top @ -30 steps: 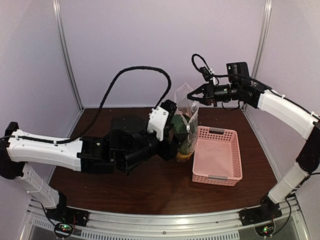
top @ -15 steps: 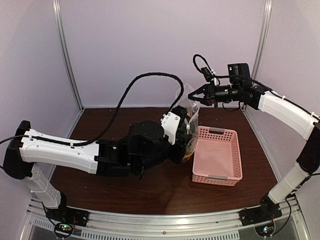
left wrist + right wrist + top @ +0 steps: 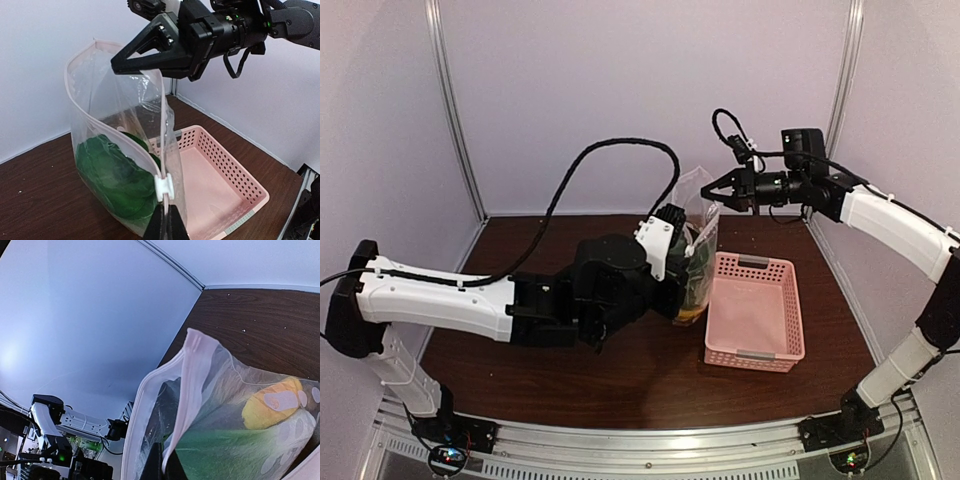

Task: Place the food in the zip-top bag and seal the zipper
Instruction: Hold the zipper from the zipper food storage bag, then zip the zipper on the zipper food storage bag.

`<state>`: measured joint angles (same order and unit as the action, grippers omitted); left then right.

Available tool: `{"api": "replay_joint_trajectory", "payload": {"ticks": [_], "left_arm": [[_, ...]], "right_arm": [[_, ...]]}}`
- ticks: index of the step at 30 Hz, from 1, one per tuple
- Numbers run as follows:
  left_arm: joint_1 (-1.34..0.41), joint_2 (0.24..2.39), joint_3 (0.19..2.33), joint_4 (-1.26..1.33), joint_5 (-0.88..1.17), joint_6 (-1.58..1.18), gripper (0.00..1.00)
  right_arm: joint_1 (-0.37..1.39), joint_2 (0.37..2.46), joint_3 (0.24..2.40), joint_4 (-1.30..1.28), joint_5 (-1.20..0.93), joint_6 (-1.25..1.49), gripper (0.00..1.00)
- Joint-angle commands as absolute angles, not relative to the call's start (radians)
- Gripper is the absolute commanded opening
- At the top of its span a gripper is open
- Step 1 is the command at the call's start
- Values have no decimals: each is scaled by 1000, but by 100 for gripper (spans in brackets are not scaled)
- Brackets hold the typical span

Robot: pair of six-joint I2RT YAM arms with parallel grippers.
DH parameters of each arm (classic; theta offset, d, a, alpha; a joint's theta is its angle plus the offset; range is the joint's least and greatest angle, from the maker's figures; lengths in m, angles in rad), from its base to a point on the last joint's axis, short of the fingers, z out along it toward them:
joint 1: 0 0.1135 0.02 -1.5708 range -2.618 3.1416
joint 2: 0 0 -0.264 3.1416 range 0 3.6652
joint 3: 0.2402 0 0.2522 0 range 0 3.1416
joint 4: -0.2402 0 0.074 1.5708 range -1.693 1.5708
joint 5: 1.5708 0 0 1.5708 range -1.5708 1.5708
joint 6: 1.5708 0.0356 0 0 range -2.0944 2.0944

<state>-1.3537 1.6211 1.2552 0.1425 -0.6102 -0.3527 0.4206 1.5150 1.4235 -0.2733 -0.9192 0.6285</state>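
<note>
While upright, zipper (image 3: 164,186) within left pincer (image 3: 165,220)

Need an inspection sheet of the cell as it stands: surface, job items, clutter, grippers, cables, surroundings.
Surface: dark wood table.
Job's things: zip-top bag hangs upright with food inside, a green vegetable and a yellow piece. The zipper is not sealed, the mouth gapes, and the white slider tab sits at its low end.
Clutter: pink basket, empty, beside the bag.
Grippers: left gripper, fingers shut on the zipper just below the slider tab. Right gripper, shut on the bag's top corner.
Cables: black cable arcs above the left arm. A short loop sits at the right wrist.
Surroundings: pale walls, metal frame posts.
</note>
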Motion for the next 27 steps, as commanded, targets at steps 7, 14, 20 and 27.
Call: {"api": "replay_joint_trajectory", "payload": {"ticks": [7, 14, 20, 27], "left_arm": [[-1269, 1436, 1469, -383, -382, -21, 0], [-1259, 1463, 1579, -626, -240, 165, 0], [-1259, 1454, 1553, -621, -141, 173, 0], [-1261, 1458, 1587, -619, -130, 166, 0]], "right_arm": [[329, 1474, 1663, -616, -1088, -2, 61], [429, 1404, 1649, -809, -1009, -429, 67], [553, 1411, 1586, -862, -1037, -551, 65], [652, 1447, 1565, -762, -1071, -407, 62]]}}
